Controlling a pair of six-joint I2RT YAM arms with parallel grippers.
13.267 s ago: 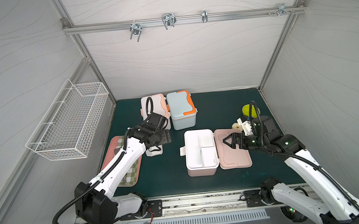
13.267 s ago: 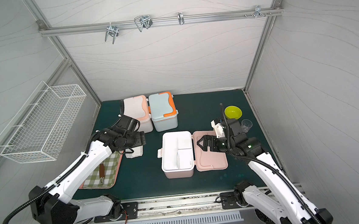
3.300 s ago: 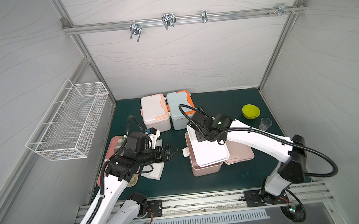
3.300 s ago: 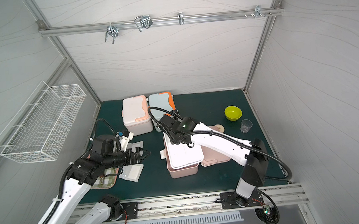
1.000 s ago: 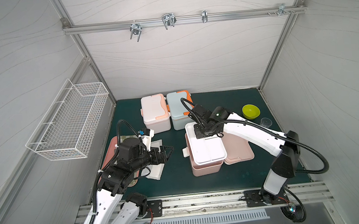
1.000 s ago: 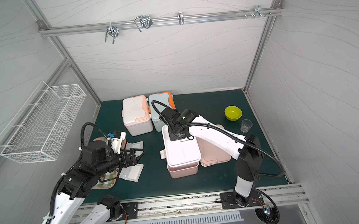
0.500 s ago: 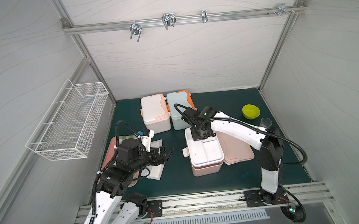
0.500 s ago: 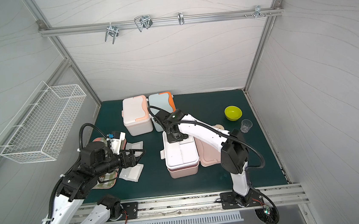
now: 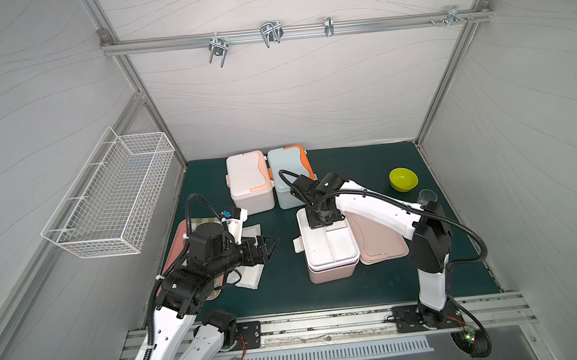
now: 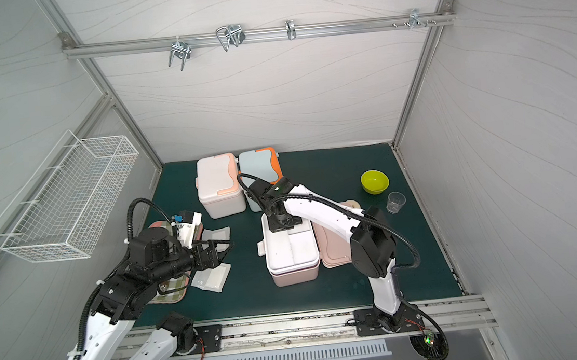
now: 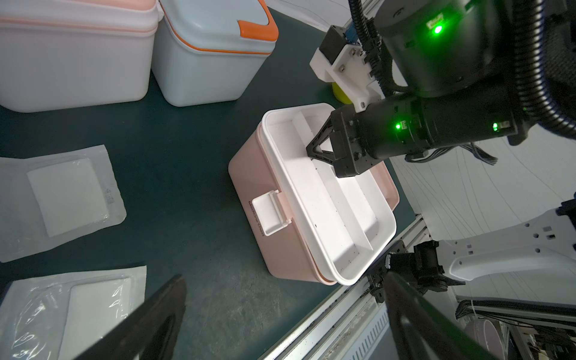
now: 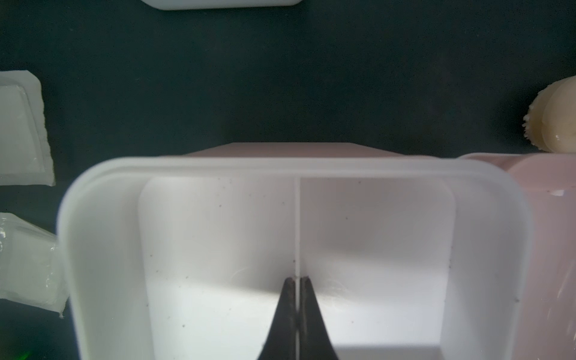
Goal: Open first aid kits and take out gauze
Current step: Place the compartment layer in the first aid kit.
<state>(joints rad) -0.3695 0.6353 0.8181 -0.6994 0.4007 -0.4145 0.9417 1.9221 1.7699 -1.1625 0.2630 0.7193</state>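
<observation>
Your right claw [image 12: 298, 280] grips the divider [image 12: 297, 224] of the white insert [image 11: 327, 199] in the pink box [image 11: 249, 187]; lift crooked and the box could drag along. Your left claw [image 9: 271, 248] hangs open above the gauze packs [image 11: 67, 190].

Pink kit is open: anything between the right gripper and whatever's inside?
Yes: the white insert tray fills the mouth of the pink kit, hiding what's below. The right gripper is shut on its divider.

I see the green mat [image 9: 378, 287] bearing 3 kits: white kit [image 9: 248, 181] and blue kit [image 9: 287, 166] shut at the back, pink kit [image 9: 331, 273] open mid-mat. Tray [image 9: 175, 242] and gauze pouches [image 9: 251, 276] lie left; bowl [image 9: 403, 179] and cup [image 9: 427, 199] sit right.
</observation>
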